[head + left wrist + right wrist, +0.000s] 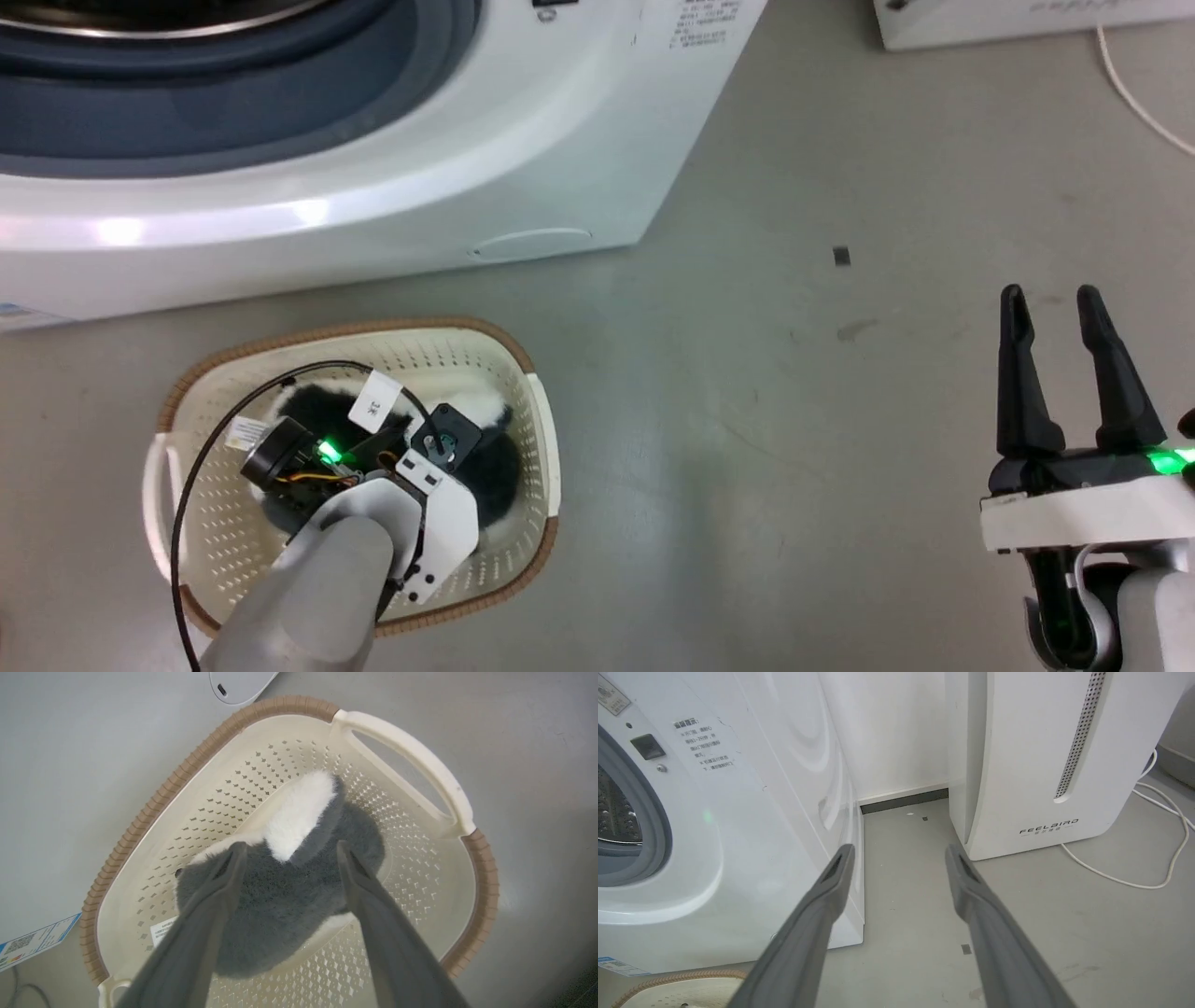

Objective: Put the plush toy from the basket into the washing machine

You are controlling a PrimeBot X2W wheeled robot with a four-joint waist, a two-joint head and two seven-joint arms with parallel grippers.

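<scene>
The plush toy [280, 905], black fur with a white patch, lies in the cream basket [154, 807] with its brown rim. My left gripper [289, 851] is above the basket, open, one finger on each side of the toy and the tips still well above its fur. In the head view my left wrist covers much of the plush toy [495, 467] in the basket [420, 327]. The washing machine [373, 187] stands just behind the basket, its grey-rimmed porthole [233, 103] uncovered. My right gripper [1050, 297] hovers open over the floor at the lower right, holding nothing.
A white FEELBIRD appliance [1041, 765] stands right of the washing machine [752, 835], a narrow gap between them. A white cable [1111, 877] trails on the floor beside it. Bare grey floor [747, 420] lies between the basket and my right gripper.
</scene>
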